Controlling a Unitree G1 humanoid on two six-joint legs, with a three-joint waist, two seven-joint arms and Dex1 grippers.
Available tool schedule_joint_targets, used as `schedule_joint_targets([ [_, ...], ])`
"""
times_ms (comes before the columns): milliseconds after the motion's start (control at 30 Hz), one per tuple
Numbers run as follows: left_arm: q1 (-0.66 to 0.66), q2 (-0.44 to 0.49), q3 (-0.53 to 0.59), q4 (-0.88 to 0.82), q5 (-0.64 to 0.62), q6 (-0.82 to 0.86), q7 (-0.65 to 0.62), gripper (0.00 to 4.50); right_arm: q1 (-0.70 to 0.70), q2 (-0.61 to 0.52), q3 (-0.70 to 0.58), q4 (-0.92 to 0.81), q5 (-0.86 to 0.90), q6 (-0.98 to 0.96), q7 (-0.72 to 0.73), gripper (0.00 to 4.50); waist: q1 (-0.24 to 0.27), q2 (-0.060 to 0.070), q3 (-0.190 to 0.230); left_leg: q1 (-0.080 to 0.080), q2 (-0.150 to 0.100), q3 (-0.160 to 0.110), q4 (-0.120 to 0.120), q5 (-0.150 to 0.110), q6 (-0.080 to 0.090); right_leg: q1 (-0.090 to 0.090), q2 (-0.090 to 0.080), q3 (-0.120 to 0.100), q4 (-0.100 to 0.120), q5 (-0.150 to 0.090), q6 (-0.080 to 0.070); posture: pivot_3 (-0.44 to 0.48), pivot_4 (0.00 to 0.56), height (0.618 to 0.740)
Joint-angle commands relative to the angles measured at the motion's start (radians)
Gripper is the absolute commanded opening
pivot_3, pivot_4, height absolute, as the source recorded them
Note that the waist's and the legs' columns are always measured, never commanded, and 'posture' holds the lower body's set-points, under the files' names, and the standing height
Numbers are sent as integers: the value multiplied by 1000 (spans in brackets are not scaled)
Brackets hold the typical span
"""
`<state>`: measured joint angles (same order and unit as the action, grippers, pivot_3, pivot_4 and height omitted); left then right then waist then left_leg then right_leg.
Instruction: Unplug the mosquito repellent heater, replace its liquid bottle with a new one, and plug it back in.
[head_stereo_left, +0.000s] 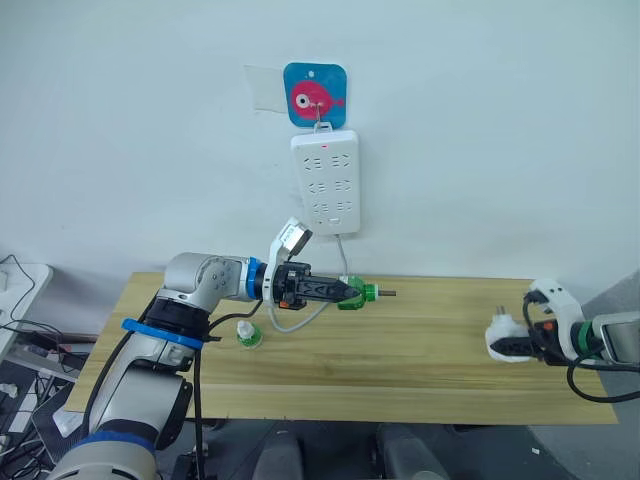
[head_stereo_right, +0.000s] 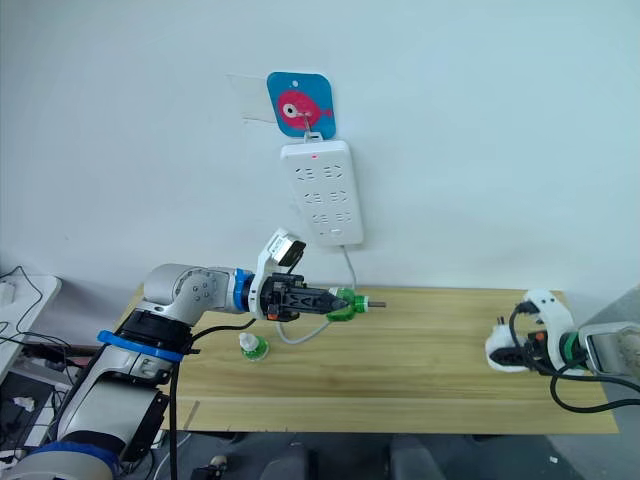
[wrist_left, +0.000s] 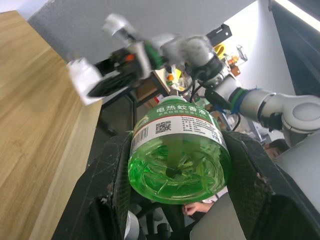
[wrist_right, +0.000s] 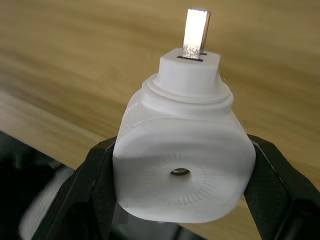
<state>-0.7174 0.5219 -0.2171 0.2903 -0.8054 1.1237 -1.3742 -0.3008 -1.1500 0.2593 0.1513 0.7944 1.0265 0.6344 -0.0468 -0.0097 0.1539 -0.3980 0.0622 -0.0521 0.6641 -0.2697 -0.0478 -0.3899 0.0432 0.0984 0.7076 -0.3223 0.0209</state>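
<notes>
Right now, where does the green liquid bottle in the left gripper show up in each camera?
Left eye: green bottle at table's back edge, below the power strip.
Right eye: same spot, under the strip.
Left wrist: its base between the fingers.
Right wrist: not there; the heater is.
Shared landmark: wooden table.

Head views: high, facing the table and wall, both sharing it.
Wrist views: close, along each gripper's fingers, table behind.

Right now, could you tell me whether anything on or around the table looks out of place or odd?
Nothing looks spilled or damaged. The only loose item is a small green bottle standing alone on the table, beside the left arm.
</notes>
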Motion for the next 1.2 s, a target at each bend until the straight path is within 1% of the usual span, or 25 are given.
schedule_joint_targets([
  [33, 28, 11, 43, -70, -9, 2, 14, 2256, -87, 42, 86, 195, -233, -122, 97, 3019, 4, 0, 0, 0, 0, 0, 0, 0, 0, 0, 0, 0, 0, 0, 0, 83, 130, 740],
  [133, 63, 20, 54, -111, -13, 11, 27, 2256, -156, 98, 127, 359, -364, -179, 156, 3019, 16, 0, 1, 0, 0, 0, 0, 0, 0, 0, 0, 0, 1, 0, 0, 97, 136, 740],
  [300, 100, 24, 72, -161, -29, 35, 50, 2256, -236, 175, 158, 546, -514, -214, 234, 3019, 26, 0, 3, 1, -1, 0, 1, 0, 0, 0, -1, 0, 3, 0, 0, 119, 151, 740],
  [433, 112, 22, 81, -182, -33, 42, 64, 2256, -279, 227, 123, 650, -571, -200, 262, 3019, 35, 0, 3, 1, -1, 0, 1, 0, 0, 1, -1, 0, 4, 0, 0, 124, 154, 740],
  [500, 116, 22, 85, -188, -35, 45, 69, 2256, -296, 242, 112, 697, -601, -217, 271, 3019, 36, -1, 4, 2, -1, 0, 1, 0, 0, 1, -1, 0, 4, 0, 0, 124, 154, 740],
  [633, 128, 31, 82, -207, -36, 48, 69, 2256, -336, 269, 64, 773, -625, -188, 279, 3019, 41, -2, 6, 2, -1, 0, 1, 0, 0, 1, -1, 0, 4, 0, 0, 133, 162, 740],
  [700, 133, 38, 71, -214, -29, 40, 60, 2256, -344, 274, 51, 793, -644, -192, 288, 3758, 43, -1, 6, 2, -1, 0, 1, 0, 0, 1, -1, 0, 4, 0, 0, 133, 162, 740],
  [767, 133, 40, 67, -215, -28, 39, 56, 2256, -348, 272, 38, 801, -657, -192, 302, 4391, 45, -1, 7, 2, -1, 0, 1, 0, 0, 1, -1, 0, 4, 0, 0, 128, 161, 740],
  [800, 130, 40, 65, -212, -27, 37, 52, 2256, -348, 269, 31, 799, -661, -187, 310, 4479, 45, -1, 7, 2, -1, 0, 1, 0, 0, 1, -1, 0, 4, 0, 0, 121, 161, 740],
  [1000, 110, 35, 54, -189, -17, 28, 34, 2256, -317, 217, -7, 710, -676, -133, 357, 4479, 44, 0, 7, 2, -1, 0, 1, 0, 0, 1, -1, 0, 4, 0, 0, 99, 154, 740],
  [1100, 102, 32, 45, -175, -7, 18, 19, 2256, -284, 163, -39, 607, -658, -63, 383, 4479, 44, 1, 8, 2, -2, 0, 1, 0, 0, 1, -1, 0, 4, 0, 0, 75, 148, 740],
  [1200, 91, 22, 42, -157, 2, 2, 7, 2256, -235, 84, -122, 414, -591, 78, 406, 4479, 44, 2, 8, 2, -2, 0, 1, 0, 0, 1, -1, 0, 3, 0, 0, 51, 141, 740],
])
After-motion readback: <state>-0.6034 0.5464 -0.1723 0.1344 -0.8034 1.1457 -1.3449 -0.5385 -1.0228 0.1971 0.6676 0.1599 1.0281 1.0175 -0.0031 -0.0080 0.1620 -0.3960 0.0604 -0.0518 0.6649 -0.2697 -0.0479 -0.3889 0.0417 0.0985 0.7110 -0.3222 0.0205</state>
